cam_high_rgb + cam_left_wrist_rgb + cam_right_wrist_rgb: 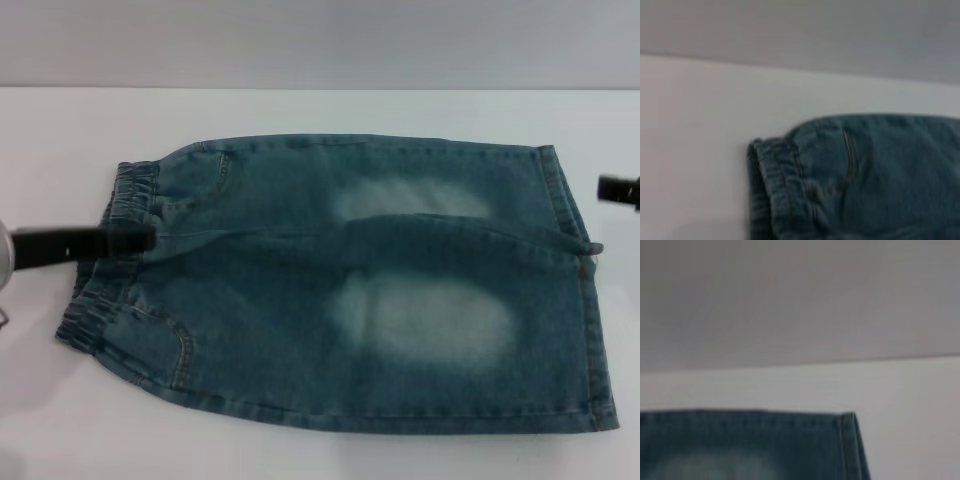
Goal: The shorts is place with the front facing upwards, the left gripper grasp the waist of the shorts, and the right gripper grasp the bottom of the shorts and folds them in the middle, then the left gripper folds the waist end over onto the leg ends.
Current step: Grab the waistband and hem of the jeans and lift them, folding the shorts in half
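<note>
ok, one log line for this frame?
shorts flat, unfolded | left end effector at waist | right end effector off hem | no grasp seen

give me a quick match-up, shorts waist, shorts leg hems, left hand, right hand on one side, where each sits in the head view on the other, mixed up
Things:
1. waist of the shorts
2. leg ends
3. left hand
4. right hand

Places in the head view:
A. at the picture's right edge, off the denim, just past the hems
B. the shorts' right end, straight stitched edges
C. reaching in from the left, tip over the ruffled band
D. the shorts' left end, puckered elastic

Pairs: 1-D, 2-B, 3-C, 4-A
</note>
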Action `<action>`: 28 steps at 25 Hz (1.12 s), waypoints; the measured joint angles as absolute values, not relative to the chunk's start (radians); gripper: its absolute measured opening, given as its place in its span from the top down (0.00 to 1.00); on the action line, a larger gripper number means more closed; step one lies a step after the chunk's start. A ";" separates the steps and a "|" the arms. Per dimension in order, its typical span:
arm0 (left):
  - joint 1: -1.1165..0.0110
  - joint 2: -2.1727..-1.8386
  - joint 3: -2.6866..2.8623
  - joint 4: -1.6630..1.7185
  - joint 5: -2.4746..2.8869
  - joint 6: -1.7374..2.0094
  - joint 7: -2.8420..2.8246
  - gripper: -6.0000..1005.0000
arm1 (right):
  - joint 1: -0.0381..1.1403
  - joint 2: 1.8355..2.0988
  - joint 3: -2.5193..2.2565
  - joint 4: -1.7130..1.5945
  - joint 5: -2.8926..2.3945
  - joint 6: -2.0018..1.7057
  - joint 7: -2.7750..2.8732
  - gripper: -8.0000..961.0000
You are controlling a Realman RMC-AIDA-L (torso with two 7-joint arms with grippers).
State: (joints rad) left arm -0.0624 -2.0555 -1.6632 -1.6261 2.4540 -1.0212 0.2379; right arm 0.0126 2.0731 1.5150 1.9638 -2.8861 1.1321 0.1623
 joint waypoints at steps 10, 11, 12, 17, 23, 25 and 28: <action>-0.055 -2.057 -1.678 -1.634 2.548 -1.146 0.169 0.22 | -0.011 2.075 1.469 1.982 -2.896 1.185 0.169 0.13; -0.058 -2.058 -1.676 -1.634 2.561 -1.151 0.161 0.22 | -0.012 2.074 1.467 1.982 -2.896 1.183 0.169 0.13; -0.061 -2.058 -1.673 -1.634 2.577 -1.157 0.151 0.22 | -0.012 2.074 1.466 1.981 -2.896 1.181 0.169 0.13; -0.069 -2.059 -1.667 -1.629 2.612 -1.162 0.128 0.23 | -0.007 2.074 1.465 1.972 -2.896 1.168 0.165 0.13; -0.071 -2.060 -1.665 -1.629 2.623 -1.168 0.114 0.23 | -0.005 2.072 1.465 1.972 -2.896 1.168 0.164 0.13; -0.073 -2.060 -1.665 -1.631 2.624 -1.185 0.108 0.24 | -0.006 2.072 1.466 1.972 -2.896 1.168 0.163 0.13; -0.074 -2.060 -1.664 -1.640 2.640 -1.219 0.094 0.24 | -0.008 2.071 1.469 1.978 -2.896 1.168 0.162 0.13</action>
